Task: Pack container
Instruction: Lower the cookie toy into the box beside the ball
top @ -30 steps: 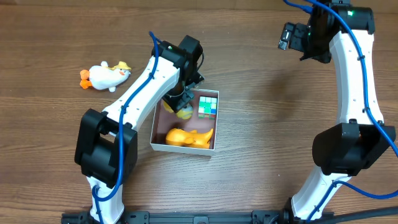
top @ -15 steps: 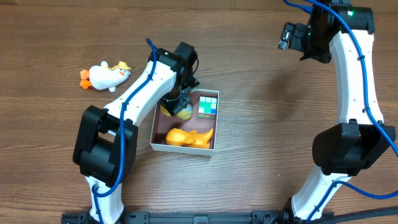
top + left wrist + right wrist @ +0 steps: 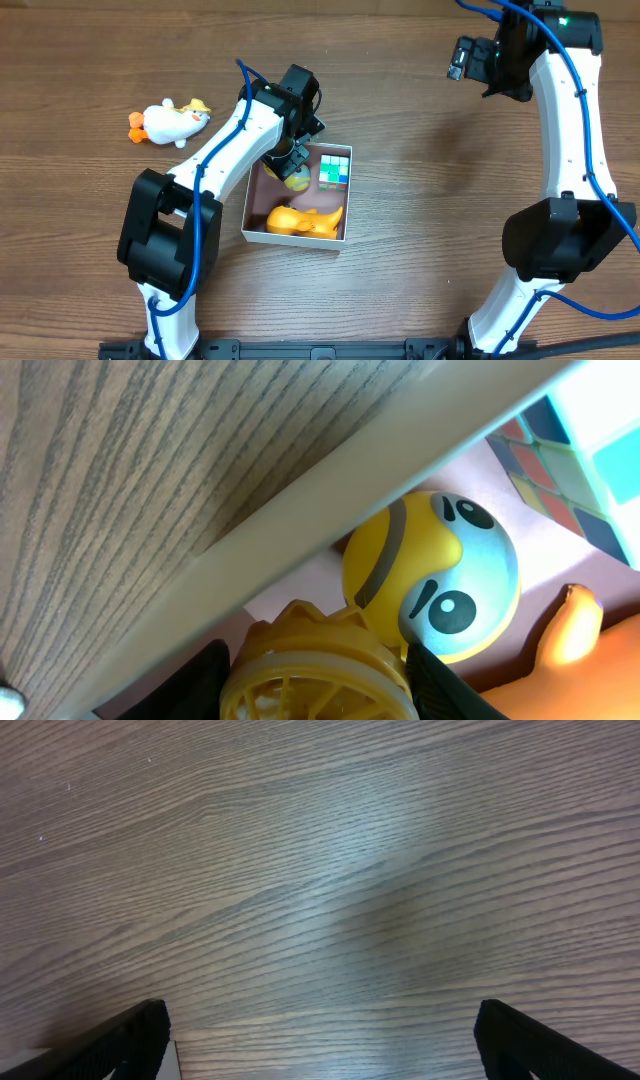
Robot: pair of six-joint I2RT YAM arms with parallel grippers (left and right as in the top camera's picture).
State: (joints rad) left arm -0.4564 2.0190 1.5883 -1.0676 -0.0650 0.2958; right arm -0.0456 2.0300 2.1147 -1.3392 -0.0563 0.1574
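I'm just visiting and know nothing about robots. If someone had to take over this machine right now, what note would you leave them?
Left gripper: shut on the amber ridged plastic thing, holding it inside the container, close to one wall.
Right gripper: open, holding nothing, above bare table.
Done: the colour cube and the orange toy lie in the container.
Left to do: release the amber thing, then probably fetch the white duck, which lies on the table to the left of the container.

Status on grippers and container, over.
Left gripper shut on amber plastic thing inside container. Right gripper open over table, away. White duck outside, unpacked. Nothing in the way.
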